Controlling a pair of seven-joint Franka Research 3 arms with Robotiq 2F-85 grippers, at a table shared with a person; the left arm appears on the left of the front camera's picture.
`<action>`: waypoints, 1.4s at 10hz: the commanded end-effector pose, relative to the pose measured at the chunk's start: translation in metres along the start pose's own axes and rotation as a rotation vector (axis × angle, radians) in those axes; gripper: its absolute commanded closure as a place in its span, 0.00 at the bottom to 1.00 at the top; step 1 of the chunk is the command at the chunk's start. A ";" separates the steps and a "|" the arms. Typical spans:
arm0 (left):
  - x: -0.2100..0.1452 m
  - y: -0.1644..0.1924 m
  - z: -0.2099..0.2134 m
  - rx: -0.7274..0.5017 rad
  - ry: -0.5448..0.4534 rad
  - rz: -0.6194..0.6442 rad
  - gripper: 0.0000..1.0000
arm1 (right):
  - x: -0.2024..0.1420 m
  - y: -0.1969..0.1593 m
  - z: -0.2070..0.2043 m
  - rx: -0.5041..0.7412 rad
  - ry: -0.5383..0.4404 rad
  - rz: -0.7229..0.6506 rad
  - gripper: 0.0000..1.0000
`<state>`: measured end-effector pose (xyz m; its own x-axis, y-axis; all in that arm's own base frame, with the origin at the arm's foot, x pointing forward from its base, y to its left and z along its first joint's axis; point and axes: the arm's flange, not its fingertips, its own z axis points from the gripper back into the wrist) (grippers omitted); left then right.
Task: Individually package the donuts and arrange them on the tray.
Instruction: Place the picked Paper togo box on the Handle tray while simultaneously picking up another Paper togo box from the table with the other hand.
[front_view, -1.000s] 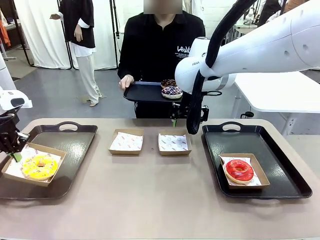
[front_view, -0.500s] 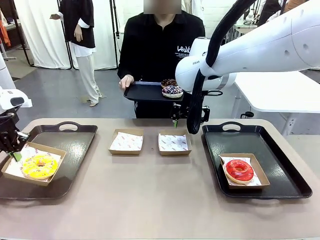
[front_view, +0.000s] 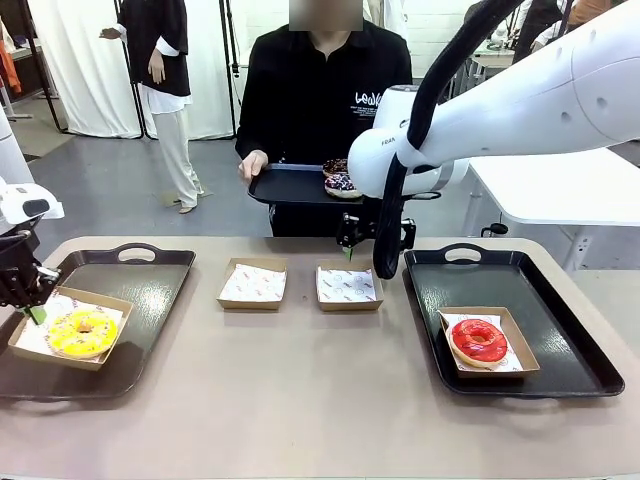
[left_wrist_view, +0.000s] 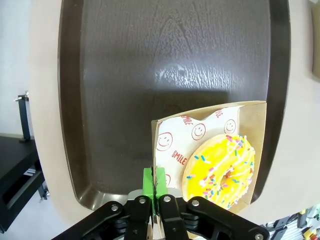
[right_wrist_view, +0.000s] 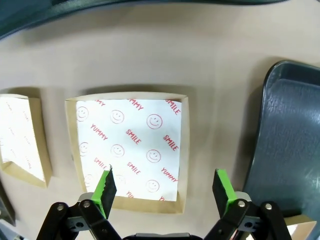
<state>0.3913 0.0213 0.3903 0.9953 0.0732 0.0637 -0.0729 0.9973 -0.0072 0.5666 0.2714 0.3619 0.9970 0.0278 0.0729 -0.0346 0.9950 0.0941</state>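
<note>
A yellow sprinkled donut (front_view: 81, 332) (left_wrist_view: 220, 170) lies in a paper-lined cardboard box (front_view: 110, 303) (left_wrist_view: 172, 137) on the left dark tray (front_view: 150, 285) (left_wrist_view: 150, 60). My left gripper (front_view: 33, 310) (left_wrist_view: 156, 182) is shut on that box's left wall. A red donut (front_view: 479, 340) sits in its own box (front_view: 520, 350) on the right tray (front_view: 565, 345) (right_wrist_view: 290, 135). Open, my right gripper (front_view: 376, 245) (right_wrist_view: 164, 187) hangs above the empty right-hand box (front_view: 346, 285) (right_wrist_view: 132, 145). Across the table, the person holds a small black tray (front_view: 285, 185) with a dark sprinkled donut (front_view: 343, 182) and a chocolate donut (front_view: 335, 165).
A second empty lined box (front_view: 252, 283) (right_wrist_view: 20, 135) rests on the tan table (front_view: 300, 400) between the two big trays. The person stands at the far edge behind the boxes. My right arm spans the upper right of the front view.
The yellow donut's box has shifted slightly to the right on the left tray, still in my left gripper's hold. My right arm has come down a little.
</note>
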 end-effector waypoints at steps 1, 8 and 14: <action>-0.005 0.008 -0.015 -0.023 -0.022 0.031 0.99 | -0.009 -0.007 -0.012 -0.039 -0.031 -0.025 0.00; -0.011 0.007 -0.040 -0.011 0.012 -0.045 0.99 | -0.012 -0.010 -0.035 -0.042 0.016 -0.015 0.00; -0.012 0.005 -0.043 -0.006 0.010 -0.077 0.84 | -0.008 -0.010 -0.039 -0.040 0.009 -0.023 0.00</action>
<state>0.4022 0.0260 0.3578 0.9989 0.0291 0.0358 -0.0288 0.9995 -0.0111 0.5574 0.2612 0.3268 0.9991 0.0221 0.0361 -0.0246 0.9971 0.0715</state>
